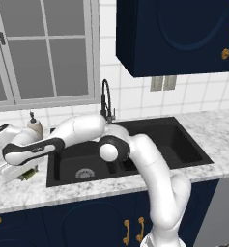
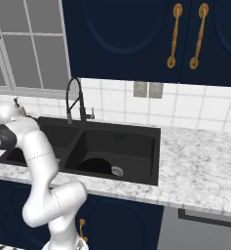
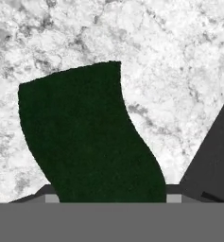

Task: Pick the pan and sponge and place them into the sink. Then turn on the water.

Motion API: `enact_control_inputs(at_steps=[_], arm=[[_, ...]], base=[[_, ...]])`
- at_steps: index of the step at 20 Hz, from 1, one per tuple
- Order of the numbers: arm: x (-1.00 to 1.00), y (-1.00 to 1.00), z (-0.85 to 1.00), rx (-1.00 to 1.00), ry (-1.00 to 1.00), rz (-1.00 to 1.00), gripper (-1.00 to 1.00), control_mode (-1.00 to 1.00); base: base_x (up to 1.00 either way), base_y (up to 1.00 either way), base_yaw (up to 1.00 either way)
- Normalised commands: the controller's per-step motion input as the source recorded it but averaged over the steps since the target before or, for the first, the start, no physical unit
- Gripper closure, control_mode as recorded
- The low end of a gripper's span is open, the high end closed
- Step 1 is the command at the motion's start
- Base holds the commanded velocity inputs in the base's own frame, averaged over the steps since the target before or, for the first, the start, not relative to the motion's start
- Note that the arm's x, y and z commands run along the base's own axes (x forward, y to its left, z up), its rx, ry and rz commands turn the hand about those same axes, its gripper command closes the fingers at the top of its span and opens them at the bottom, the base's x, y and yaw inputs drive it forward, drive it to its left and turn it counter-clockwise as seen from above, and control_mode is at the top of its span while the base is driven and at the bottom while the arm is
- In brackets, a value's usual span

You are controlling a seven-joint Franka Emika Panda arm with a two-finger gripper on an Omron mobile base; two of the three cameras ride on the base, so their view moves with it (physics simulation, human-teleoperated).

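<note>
Sink (image 2: pixel 151 141): we see the pan (image 2: pixel 95 166) in its right basin.
Hand view: sponge (image 3: pixel 87 137) on the counter (image 3: pixel 179 71).
Gripper (image 3: pixel 108 198): fingers pinching the sponge.

Sponge (image 3: pixel 90 137) cut off at hand view's bottom; pan (image 2: pixel 95 166) partly behind sink (image 2: pixel 136 178) wall.

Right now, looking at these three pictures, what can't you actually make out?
- Pincer grip, hand view: its tips are cut off at the bottom edge, either side of the sponge, so whether it is squeezing is unclear.
- Sponge, left base view: mostly tucked under the robot's hand.
- Pan, right base view: black against the black sink, so its outline is hard to trace.
</note>
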Motion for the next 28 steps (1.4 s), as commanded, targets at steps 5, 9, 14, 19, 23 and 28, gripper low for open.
enact_control_inputs(at_steps=[5,9,14,19,23,28], arm=[[-0.46,-1.00,0.17,0.02,0.01,0.14,1.00,-1.00],[-0.06,-1.00,0.72,0.08,0.15,0.02,1.00,-1.00],[0.00,-1.00,0.67,0.02,0.23,0.00,1.00,-1.00],[-0.10,-1.00,0.49,0.00,0.11,0.00,1.00,-1.00],[0.00,-1.00,0.47,0.00,0.06,0.00,1.00,-1.00],[0.00,-1.00,0.37,0.00,0.09,0.00,1.00,-1.00]], base=[[0.00,0.00,0.00],[0.00,0.00,0.00],[0.00,0.00,0.00],[0.00,0.00,0.00],[0.00,0.00,0.00],[0.00,0.00,0.00]])
